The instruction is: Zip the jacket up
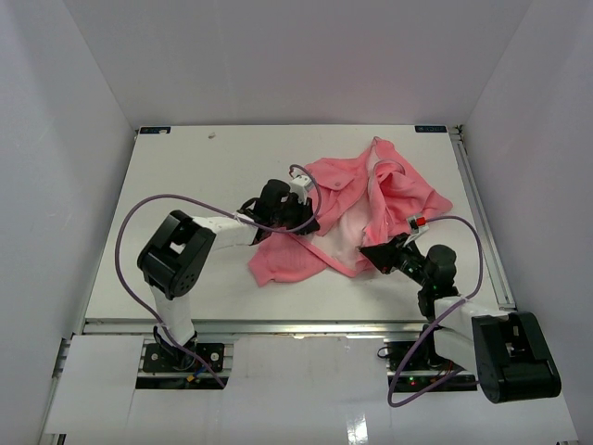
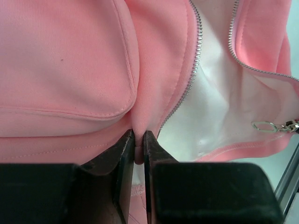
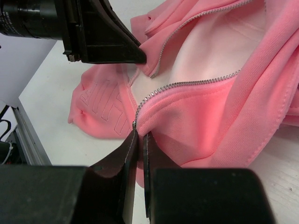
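- Top external view: the salmon-pink jacket (image 1: pixel 343 185) lies crumpled and open on the white table (image 1: pixel 185 176), between the two arms' grippers. The pale lining (image 1: pixel 345 232) shows in the gap down its middle.
- The left gripper (image 1: pixel 306 222) sits at the jacket's left front edge. The right gripper (image 1: pixel 368 250) sits at the lower right edge, just across the open front from it.
- Left wrist view: its jaws are nearly closed, pinching a thin fold of pink fabric between the fingertips.
- A stitched pocket (image 2: pixel 60 60) lies above and left of that grip. One row of metal zipper teeth (image 2: pixel 195 60) runs up and away just right of it.
- The silver zipper pull (image 2: pixel 273 126) hangs on the far side of the opening, well to the right of the fingers.
- Right wrist view: these jaws are also narrowed to a slit, clamped on the jacket's hem right where the other row of teeth ends.
- Raised lettering (image 3: pixel 100 105) shows on the fabric just left of that grip. The left gripper's black finger touches the opposite zipper edge above it.
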You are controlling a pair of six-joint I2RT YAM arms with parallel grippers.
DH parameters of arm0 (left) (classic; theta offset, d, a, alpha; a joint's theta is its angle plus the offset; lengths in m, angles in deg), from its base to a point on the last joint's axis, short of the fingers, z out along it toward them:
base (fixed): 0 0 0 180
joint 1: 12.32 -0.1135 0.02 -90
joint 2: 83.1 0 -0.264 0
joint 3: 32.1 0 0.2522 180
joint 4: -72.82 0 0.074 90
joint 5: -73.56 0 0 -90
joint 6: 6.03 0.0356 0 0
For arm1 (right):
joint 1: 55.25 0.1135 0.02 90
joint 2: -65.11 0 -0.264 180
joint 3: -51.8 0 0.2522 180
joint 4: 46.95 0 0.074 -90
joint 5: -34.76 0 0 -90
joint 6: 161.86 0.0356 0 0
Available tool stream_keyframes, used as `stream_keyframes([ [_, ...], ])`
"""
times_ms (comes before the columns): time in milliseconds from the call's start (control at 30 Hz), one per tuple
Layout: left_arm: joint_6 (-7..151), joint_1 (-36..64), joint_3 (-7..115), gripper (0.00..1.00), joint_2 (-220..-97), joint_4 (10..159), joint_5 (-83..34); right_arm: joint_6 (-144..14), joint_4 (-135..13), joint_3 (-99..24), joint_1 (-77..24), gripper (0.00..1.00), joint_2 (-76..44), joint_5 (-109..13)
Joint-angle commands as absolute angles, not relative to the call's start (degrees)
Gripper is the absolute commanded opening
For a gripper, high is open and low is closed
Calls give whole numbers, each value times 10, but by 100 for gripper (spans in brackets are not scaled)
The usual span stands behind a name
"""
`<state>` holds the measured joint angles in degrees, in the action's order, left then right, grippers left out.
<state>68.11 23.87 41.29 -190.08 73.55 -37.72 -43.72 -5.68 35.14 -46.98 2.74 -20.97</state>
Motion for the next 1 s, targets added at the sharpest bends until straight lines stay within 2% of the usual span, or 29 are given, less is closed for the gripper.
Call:
stream_keyframes([
  [0, 675, 239, 433, 33, -1896, 722, -423, -444, -28, 350, -465, 8, 20, -216],
  [167, 707, 239, 470, 51, -1896, 795, -423, -447, -34, 344, -463, 8, 12, -212],
  [567, 778, 262, 524, 57, -1849, 920, -326, -451, -47, 344, -461, 8, 19, -209],
  [967, 815, 304, 592, 56, -1937, 956, -260, -461, -82, 345, -461, 8, 49, -218],
])
